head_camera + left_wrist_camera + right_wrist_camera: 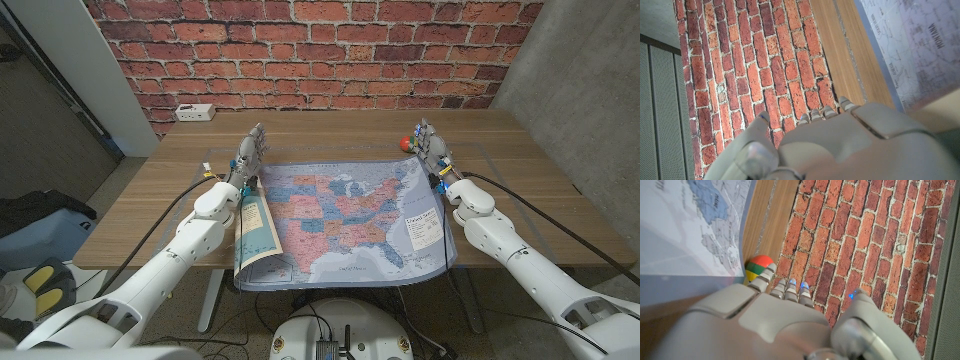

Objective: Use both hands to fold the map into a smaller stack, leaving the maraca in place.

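- A wooden table [330,135] is taking up the middle of the head view, with a red brick wall [310,50] standing right behind its far edge.
- A grey wall [590,90] is running down the right side of the room, and a pale panel [100,70] is leaning in at the left.
- A white power strip [194,112] is sitting at the table's far left corner.
- The map [345,215] is lying spread across the near half of the table, its left edge curling up and over to show a cream underside.
- The left hand [249,157] is held level at that far left corner of the map, fingers pointing forward; I cannot tell whether it is gripping the sheet.
- The right hand [431,147] is held level at the map's far right corner, fingers forward and close together; its grip is not readable either.
- The maraca [406,145] is sitting on the wood just beside the right hand, off the map's far right corner, its red, green and yellow head peeking past the fingertips [771,271] in the right wrist view.
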{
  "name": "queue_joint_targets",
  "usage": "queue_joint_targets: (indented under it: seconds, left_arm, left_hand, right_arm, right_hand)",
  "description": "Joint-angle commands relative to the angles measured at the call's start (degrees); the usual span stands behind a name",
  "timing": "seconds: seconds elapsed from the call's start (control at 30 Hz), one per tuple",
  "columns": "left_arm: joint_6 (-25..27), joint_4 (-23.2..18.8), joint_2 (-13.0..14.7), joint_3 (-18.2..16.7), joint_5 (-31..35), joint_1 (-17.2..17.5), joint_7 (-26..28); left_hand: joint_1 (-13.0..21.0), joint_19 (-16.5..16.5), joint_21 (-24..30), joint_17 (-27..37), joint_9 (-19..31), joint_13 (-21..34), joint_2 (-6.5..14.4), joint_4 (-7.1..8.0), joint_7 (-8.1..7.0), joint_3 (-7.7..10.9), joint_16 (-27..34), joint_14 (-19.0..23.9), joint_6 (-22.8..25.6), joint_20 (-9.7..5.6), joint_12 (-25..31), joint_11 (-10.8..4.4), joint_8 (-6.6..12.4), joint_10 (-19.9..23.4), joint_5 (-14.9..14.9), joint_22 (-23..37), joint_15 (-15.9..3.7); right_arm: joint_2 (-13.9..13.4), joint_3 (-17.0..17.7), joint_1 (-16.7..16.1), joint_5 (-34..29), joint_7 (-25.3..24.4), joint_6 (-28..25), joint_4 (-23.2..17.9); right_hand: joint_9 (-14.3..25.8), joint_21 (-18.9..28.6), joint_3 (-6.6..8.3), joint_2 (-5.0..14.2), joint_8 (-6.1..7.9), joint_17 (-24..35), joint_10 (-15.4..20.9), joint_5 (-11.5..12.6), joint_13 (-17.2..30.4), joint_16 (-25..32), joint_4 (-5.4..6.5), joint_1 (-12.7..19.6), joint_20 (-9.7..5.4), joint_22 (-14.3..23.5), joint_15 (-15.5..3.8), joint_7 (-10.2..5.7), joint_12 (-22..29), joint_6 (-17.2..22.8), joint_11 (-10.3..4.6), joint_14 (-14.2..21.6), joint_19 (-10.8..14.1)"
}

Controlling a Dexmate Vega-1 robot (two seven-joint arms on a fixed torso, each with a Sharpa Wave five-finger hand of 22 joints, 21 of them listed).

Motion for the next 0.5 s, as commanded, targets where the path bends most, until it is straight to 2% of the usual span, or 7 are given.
queue_joint_targets:
  seconds: [0.03,0.33,0.5]
  left_arm:
    - [0.1,0.5,-0.2,0.2,0.1,-0.3,-0.1]
    - [0.1,1.2,-0.5,0.4,0.2,-0.9,-0.4]
    - [0.4,-0.2,0.9,1.1,3.0,-0.8,1.1]
  left_hand:
    - [0.2,-2.1,0.2,0.2,0.1,0.1,0.3,-0.04,-0.23,0.33,0.4,-8.3,-6.5,0.04,0.3,-0.04,0.2,-7.8,0.3,0.3,-0.31]
    - [0.2,-2.1,0.1,0.2,0.1,0.1,0.4,-0.07,-0.18,0.28,0.4,-8.3,-6.5,0.0,0.3,-0.2,0.18,-7.7,0.4,0.3,-0.26]
    - [0.2,-2.0,0.0,0.2,0.1,0.1,0.4,-0.09,-0.17,0.26,0.4,-8.3,-6.5,0.04,0.3,-0.14,0.18,-7.7,0.4,0.3,-0.25]
  right_arm:
    - [0.2,-0.2,0.3,-0.4,-0.3,-0.1,0.3]
    - [0.2,-0.3,0.5,-0.7,-0.4,-0.1,0.5]
    - [-0.3,-0.7,0.5,-1.6,-1.2,-0.8,-0.3]
  right_hand:
    - [0.3,0.4,0.35,0.02,0.19,0.2,-0.1,0.4,0.2,0.2,0.06,0.4,-0.03,0.2,0.18,0.26,0.1,0.1,0.46,-0.6,0.6]
    - [0.3,0.4,0.32,0.06,0.14,0.2,0.0,0.4,0.2,0.2,0.01,0.4,0.02,0.2,0.26,0.26,-0.1,0.1,0.34,-0.6,0.5]
    - [0.3,0.4,0.31,0.08,0.11,0.2,0.1,0.4,0.2,0.2,-0.02,0.4,0.02,0.2,0.33,0.27,-0.2,0.1,0.41,-0.6,0.5]
